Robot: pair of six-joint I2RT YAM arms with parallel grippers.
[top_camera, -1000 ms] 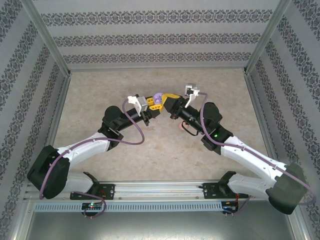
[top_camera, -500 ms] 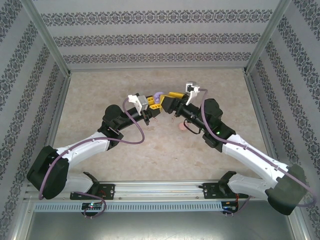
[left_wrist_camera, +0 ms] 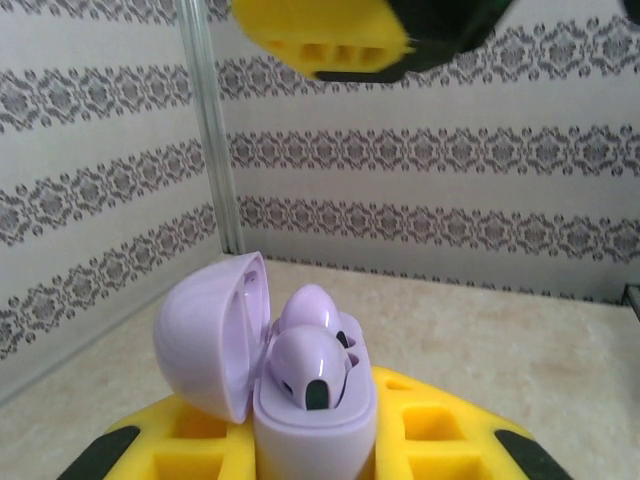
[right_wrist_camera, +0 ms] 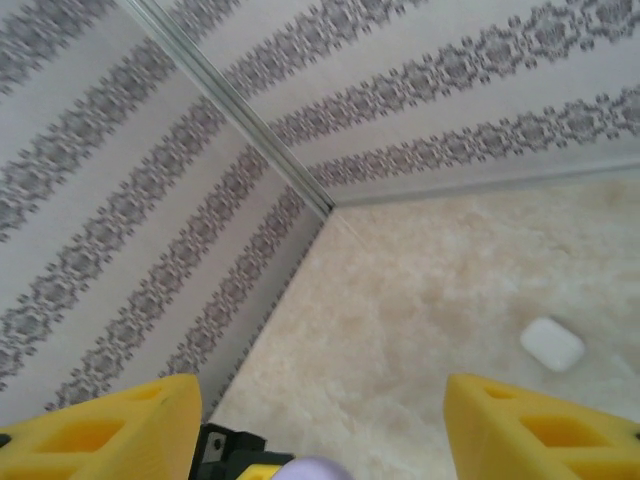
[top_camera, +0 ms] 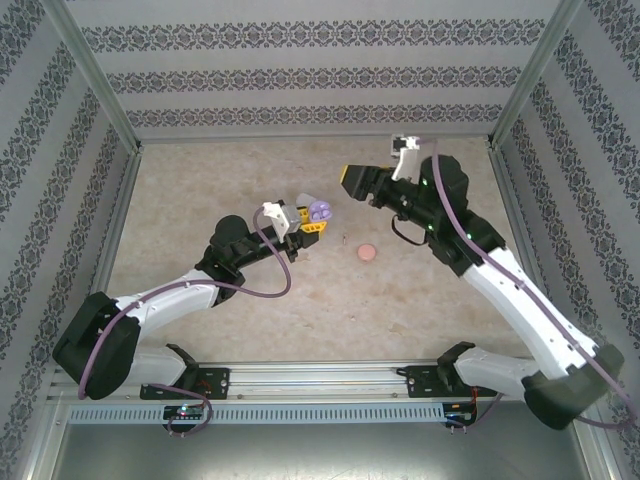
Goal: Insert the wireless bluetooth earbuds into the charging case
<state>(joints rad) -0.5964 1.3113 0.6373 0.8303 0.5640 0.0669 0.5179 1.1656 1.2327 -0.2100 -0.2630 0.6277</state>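
Observation:
The purple charging case (left_wrist_camera: 310, 430) stands upright with its lid (left_wrist_camera: 205, 335) swung open to the left. My left gripper (left_wrist_camera: 315, 455) is shut on its base, yellow fingers (left_wrist_camera: 440, 430) on either side. Two purple earbuds (left_wrist_camera: 308, 365) sit in its sockets, one behind the other. From above, the case (top_camera: 318, 211) is at the tip of my left gripper (top_camera: 309, 221), over the table's middle. My right gripper (top_camera: 352, 180) hangs open and empty, up and to the right of the case. In its wrist view the right gripper (right_wrist_camera: 320, 400) has wide-apart fingers (right_wrist_camera: 120, 430), with the case's top (right_wrist_camera: 300, 468) just below.
A small round pink thing (top_camera: 366, 252) lies on the beige table (top_camera: 200, 200) right of the case. A white case (right_wrist_camera: 552, 343) lies closed on the table in the right wrist view. Patterned walls with metal posts (left_wrist_camera: 210, 130) enclose the table on three sides.
My right gripper opened at the purple case, then pulled back up and to the right. The left gripper lowered slightly, still holding the case.

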